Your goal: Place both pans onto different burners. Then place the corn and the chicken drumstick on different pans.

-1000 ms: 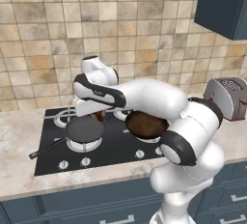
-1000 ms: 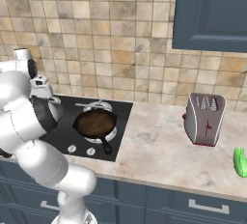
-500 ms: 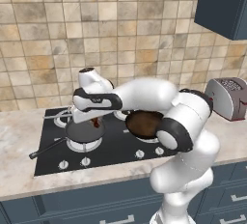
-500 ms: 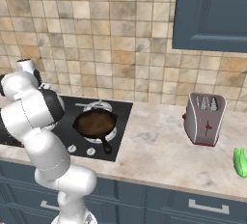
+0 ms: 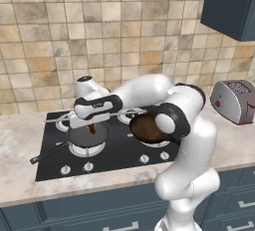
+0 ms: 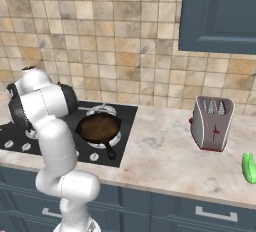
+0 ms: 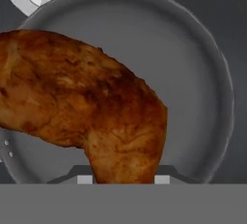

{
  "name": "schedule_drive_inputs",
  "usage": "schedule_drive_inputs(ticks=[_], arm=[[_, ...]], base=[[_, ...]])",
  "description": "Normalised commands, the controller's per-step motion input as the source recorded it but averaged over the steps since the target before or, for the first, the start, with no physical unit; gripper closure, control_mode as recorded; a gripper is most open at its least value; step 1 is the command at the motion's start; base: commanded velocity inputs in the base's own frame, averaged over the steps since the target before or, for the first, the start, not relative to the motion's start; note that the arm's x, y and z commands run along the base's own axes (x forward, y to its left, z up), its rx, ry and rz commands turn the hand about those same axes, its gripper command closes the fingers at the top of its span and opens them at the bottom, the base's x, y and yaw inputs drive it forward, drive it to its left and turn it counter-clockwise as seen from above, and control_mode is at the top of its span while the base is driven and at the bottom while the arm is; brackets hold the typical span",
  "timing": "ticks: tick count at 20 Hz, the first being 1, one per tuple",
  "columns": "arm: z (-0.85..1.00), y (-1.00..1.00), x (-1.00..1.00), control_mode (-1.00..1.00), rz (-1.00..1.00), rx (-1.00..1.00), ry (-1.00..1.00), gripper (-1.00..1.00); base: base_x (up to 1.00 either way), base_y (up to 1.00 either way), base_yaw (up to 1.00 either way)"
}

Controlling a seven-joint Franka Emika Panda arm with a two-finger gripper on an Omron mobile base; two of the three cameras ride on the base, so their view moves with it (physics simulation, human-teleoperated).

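The gripper (image 5: 91, 127) is positioned above the grey pan (image 5: 88, 136), which sits on the front-left burner (image 5: 87, 149) of the black cooktop (image 5: 119, 150). The jaws stand partly closed on the chicken drumstick (image 7: 91, 112), gripping its narrow end. In the hand view the glossy brown drumstick hangs between the fingers over the grey pan's interior; whether it touches the pan floor cannot be determined. The grey pan's black handle (image 5: 49, 153) extends toward the front-left edge of the cooktop.

The reddish-brown pan (image 6: 99, 127) sits on the front-right burner, with its handle (image 6: 108, 149) pointing toward the counter's front edge. This pan is bare inside.

The corn (image 6: 248, 167) lies on the marble counter (image 6: 165, 151) at the far right, well apart from the cooktop. A silver toaster (image 6: 212, 122) stands between the cooktop and the corn.
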Motion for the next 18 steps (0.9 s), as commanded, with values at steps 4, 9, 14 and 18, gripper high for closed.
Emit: schedule_drive_inputs(ticks=[4,9,14,18], arm=[[-0.34,0.14,0.44,-1.00,0.00,0.00,0.00,1.00],[-0.25,0.10,0.25,-1.00,0.00,0.00,0.00,1.00],[-0.07,0.00,0.01,-1.00,0.00,0.00,0.00,1.00],[-0.04,-0.08,0.00,-1.00,0.00,0.03,0.00,1.00]], base=[[0.00,0.00,0.00],[0.00,0.00,0.00],[0.00,0.00,0.00],[0.00,0.00,0.00]])
